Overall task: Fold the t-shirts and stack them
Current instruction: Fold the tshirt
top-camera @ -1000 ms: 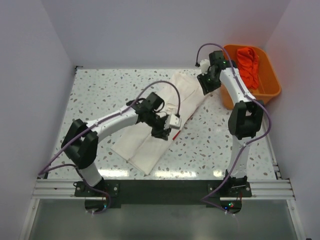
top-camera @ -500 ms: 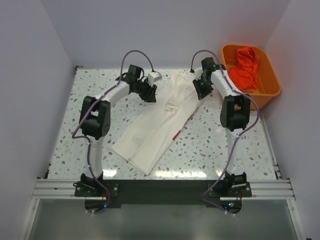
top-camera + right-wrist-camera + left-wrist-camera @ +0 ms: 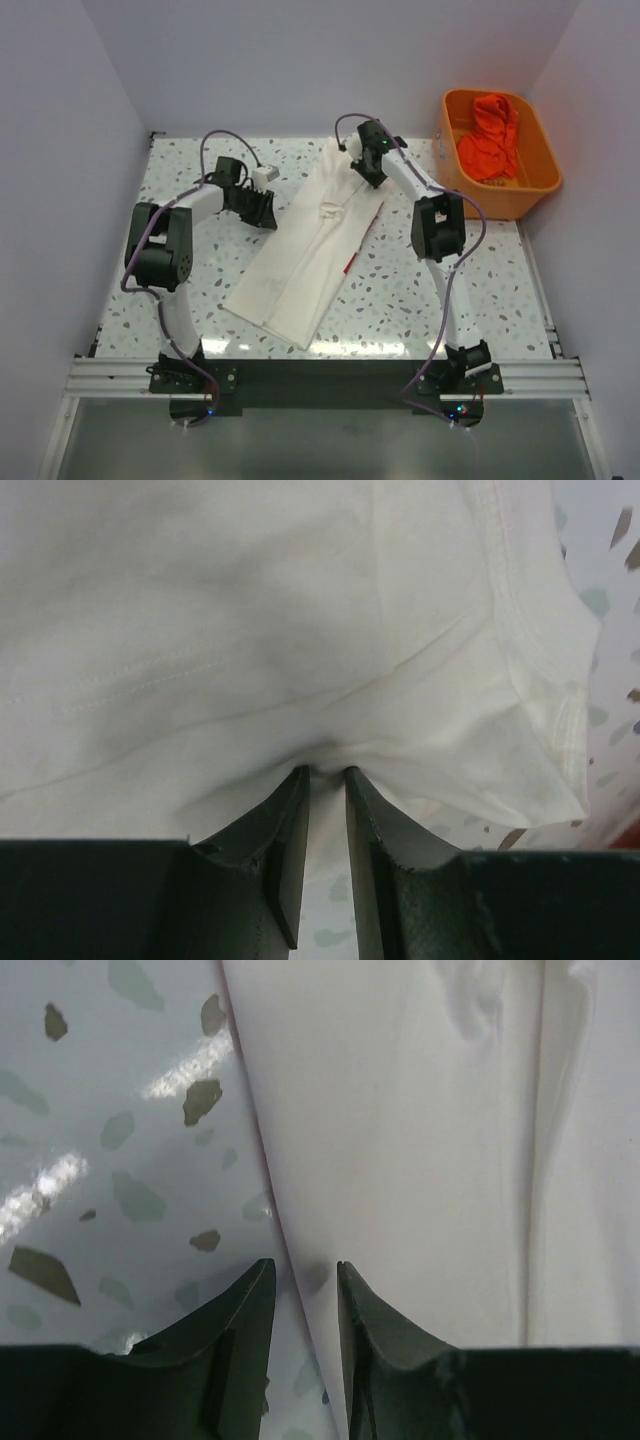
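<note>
A white t-shirt (image 3: pixel 310 250) lies folded lengthwise in a long strip, running diagonally across the table; a small red bit (image 3: pixel 348 266) shows at its right edge. My right gripper (image 3: pixel 368 172) is at the strip's far end, shut on a pinch of the cloth (image 3: pixel 280 630), with the fabric bunched at its tips (image 3: pixel 327 770). My left gripper (image 3: pixel 263 210) is low at the strip's left side. Its jaws (image 3: pixel 305 1265) stand slightly apart and empty, and the flat shirt edge (image 3: pixel 420 1140) runs between them.
An orange plastic tub (image 3: pixel 520 190) stands at the far right with crumpled orange-red cloth (image 3: pixel 490 135) in it. Terrazzo tabletop (image 3: pixel 190 290) lies left of the shirt and in front (image 3: pixel 440 290). White walls close in the table on three sides.
My left arm swung from the shirt's middle out to its left edge. My right gripper dragged the shirt's far end leftward, away from the tub. The strip is narrower and straighter.
</note>
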{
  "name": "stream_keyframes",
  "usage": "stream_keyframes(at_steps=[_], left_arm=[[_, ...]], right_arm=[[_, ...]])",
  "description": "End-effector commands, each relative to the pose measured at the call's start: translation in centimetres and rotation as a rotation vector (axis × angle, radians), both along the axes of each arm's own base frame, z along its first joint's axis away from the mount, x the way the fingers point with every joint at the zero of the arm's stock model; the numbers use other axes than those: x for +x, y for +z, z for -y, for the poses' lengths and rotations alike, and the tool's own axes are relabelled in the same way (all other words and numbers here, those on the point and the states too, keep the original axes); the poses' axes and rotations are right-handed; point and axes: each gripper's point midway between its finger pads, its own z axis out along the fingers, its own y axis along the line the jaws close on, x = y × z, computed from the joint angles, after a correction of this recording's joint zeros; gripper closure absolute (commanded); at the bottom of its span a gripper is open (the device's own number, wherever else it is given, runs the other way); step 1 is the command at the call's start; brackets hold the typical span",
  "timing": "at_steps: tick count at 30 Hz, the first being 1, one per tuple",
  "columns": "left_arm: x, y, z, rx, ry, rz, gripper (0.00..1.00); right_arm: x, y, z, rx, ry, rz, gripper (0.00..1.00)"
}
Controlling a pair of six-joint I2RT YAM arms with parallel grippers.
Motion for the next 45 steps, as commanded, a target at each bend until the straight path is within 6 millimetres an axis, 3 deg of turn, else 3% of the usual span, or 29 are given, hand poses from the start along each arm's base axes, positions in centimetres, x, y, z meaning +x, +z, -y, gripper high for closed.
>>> stream_keyframes(at_steps=[1, 5, 6, 8, 10, 13, 15, 16, 17, 19, 20, 21, 24, 31, 36, 40, 42, 45], left_arm=[[0.2, 5.1, -1.0, -0.063, 0.046, 0.134, 0.64], [-1.6, 6.7, -1.8, -0.063, 0.054, 0.164, 0.63], [-1.8, 6.9, -1.8, -0.063, 0.053, 0.166, 0.62], [-2.4, 6.8, -1.9, -0.066, 0.060, 0.155, 0.62], [-2.7, 7.1, -1.8, -0.068, 0.058, 0.158, 0.62], [-3.4, 6.8, -1.5, -0.055, 0.026, 0.152, 0.64], [-4.0, 6.7, -1.1, -0.021, -0.042, 0.178, 0.65], [-4.6, 6.7, -0.1, -0.006, -0.087, 0.197, 0.66], [-5.1, 6.2, 0.0, 0.031, -0.133, 0.223, 0.66], [-6.6, 6.2, 2.0, 0.072, -0.231, 0.264, 0.66], [-7.2, 5.5, 2.0, 0.126, -0.271, 0.285, 0.66], [-7.9, 5.5, 3.4, 0.137, -0.318, 0.312, 0.66], [-8.5, 5.1, 4.8, 0.168, -0.376, 0.361, 0.65], [-11.2, 3.0, 9.9, 0.215, -0.590, 0.367, 0.67], [-13.6, -0.3, 12.2, 0.256, -0.712, 0.276, 0.69], [-15.3, -2.1, 14.7, 0.230, -0.756, 0.207, 0.70], [-15.3, -2.6, 16.5, 0.207, -0.766, 0.194, 0.71], [-14.4, -1.7, 19.1, 0.142, -0.745, 0.202, 0.71]], right_arm=[[3.5, -0.3, -4.3, -0.036, 0.132, 0.155, 0.73], [6.2, 0.8, -8.3, -0.002, 0.188, 0.306, 0.69], [7.8, 2.1, -9.2, 0.018, 0.194, 0.391, 0.67], [9.3, 2.9, -9.9, 0.021, 0.208, 0.473, 0.64], [11.3, 5.3, -10.5, 0.041, 0.202, 0.591, 0.61], [12.6, 8.6, -11.0, 0.082, 0.183, 0.703, 0.55], [12.7, 12.6, -10.9, 0.130, 0.161, 0.768, 0.51], [12.3, 12.5, -10.7, 0.163, 0.139, 0.750, 0.49], [12.0, 16.1, -10.2, 0.212, 0.133, 0.783, 0.48], [10.7, 16.8, -10.1, 0.279, 0.114, 0.746, 0.43], [10.2, 17.4, -9.9, 0.304, 0.114, 0.732, 0.41], [8.9, 18.8, -10.0, 0.354, 0.115, 0.710, 0.38], [6.8, 20.4, -9.1, 0.408, 0.092, 0.644, 0.35], [3.1, 17.8, -6.4, 0.492, -0.032, 0.382, 0.39], [0.4, 15.5, -4.8, 0.478, -0.067, 0.225, 0.44], [-0.5, 14.3, -3.0, 0.480, -0.116, 0.164, 0.44], [-0.7, 14.1, -2.4, 0.479, -0.134, 0.142, 0.44], [-0.6, 13.9, -1.3, 0.470, -0.151, 0.127, 0.44]])
